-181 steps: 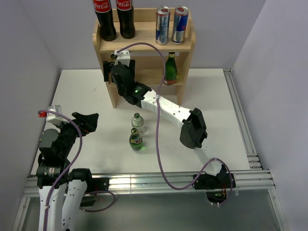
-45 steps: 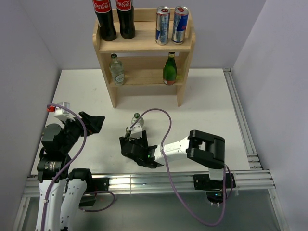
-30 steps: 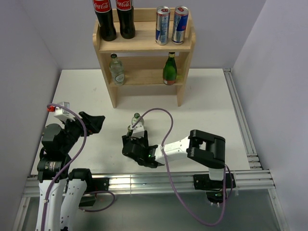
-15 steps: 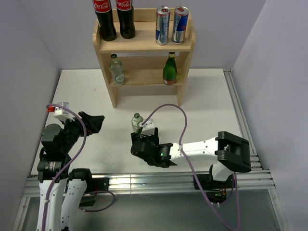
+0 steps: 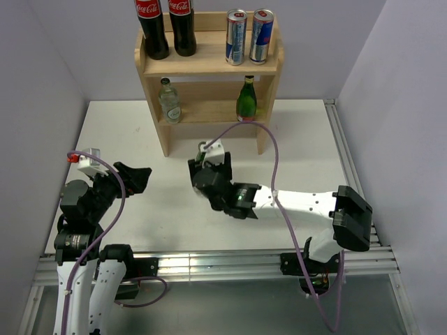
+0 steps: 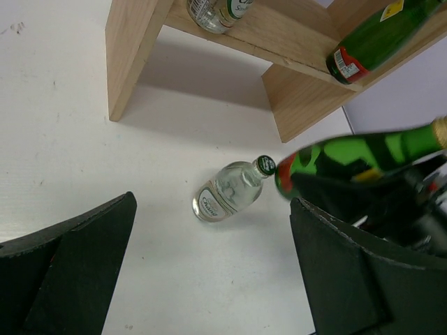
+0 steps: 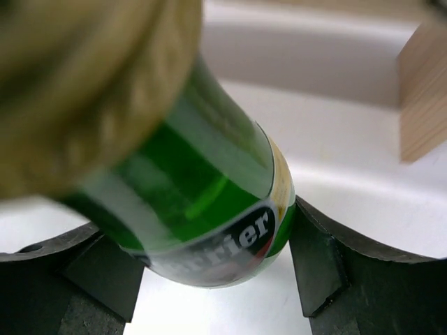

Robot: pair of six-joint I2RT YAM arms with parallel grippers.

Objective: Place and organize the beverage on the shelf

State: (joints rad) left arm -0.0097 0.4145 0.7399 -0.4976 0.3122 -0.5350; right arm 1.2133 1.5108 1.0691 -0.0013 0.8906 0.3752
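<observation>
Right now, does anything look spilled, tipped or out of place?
Nothing stands out: no spill, nothing tipped. The right gripper holds a green bottle, and a clear bottle stands on the table, not yet shelved.

On the white table (image 5: 307, 153) — the wooden shelf (image 5: 209, 64), a clear bottle (image 6: 225, 192) before it.

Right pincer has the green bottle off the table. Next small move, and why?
Probably carry the green bottle forward to the shelf's lower tier, next to its twin. The right pincer is shut on it, short of the shelf, and that tier has a gap left of the twin.
</observation>
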